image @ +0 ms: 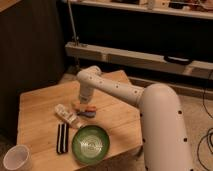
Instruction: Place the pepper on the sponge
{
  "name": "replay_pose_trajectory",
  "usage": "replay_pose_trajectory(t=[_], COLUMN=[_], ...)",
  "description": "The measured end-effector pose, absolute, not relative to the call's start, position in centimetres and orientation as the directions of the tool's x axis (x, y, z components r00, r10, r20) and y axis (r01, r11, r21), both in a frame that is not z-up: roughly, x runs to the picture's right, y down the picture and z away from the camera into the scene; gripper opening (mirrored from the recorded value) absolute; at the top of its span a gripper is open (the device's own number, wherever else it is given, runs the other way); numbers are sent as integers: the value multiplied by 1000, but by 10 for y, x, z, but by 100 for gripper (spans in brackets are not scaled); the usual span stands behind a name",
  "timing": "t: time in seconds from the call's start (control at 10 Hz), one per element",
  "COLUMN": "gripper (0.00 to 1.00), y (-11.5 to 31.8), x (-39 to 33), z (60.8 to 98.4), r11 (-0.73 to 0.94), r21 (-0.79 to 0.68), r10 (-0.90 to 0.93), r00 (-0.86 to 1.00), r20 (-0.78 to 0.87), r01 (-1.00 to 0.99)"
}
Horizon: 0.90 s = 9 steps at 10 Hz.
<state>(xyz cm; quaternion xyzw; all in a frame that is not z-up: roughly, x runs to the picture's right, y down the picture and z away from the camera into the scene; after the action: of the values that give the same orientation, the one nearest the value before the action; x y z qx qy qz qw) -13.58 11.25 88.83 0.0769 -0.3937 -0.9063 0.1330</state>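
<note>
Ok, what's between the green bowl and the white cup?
Camera view: the striped object lies between green bowl and white cup. The end effector is farther back, at the pepper.

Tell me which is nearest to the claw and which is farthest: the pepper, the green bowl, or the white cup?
The claw hangs over the middle of the table.
1. Pepper: right under the claw.
2. Green bowl: at the table's front edge.
3. White cup: at the table's left edge, near the front.
</note>
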Motion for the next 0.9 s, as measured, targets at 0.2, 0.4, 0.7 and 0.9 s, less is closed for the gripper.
replay_pose_trajectory(t=[0.2,0.4,0.7,0.9], gripper=[80,80,80,80], y=[113,114,115,111], x=[-134,-133,-132,-129], z=[889,889,890,887], r11=[-654,-654,-654,-651], r21=[734,735,734,737], r10=[-299,-298,-294,-304], r00=[-954,-954,-955,-952], r20=[-31,-30,-26,-33], r01=[181,181,181,183])
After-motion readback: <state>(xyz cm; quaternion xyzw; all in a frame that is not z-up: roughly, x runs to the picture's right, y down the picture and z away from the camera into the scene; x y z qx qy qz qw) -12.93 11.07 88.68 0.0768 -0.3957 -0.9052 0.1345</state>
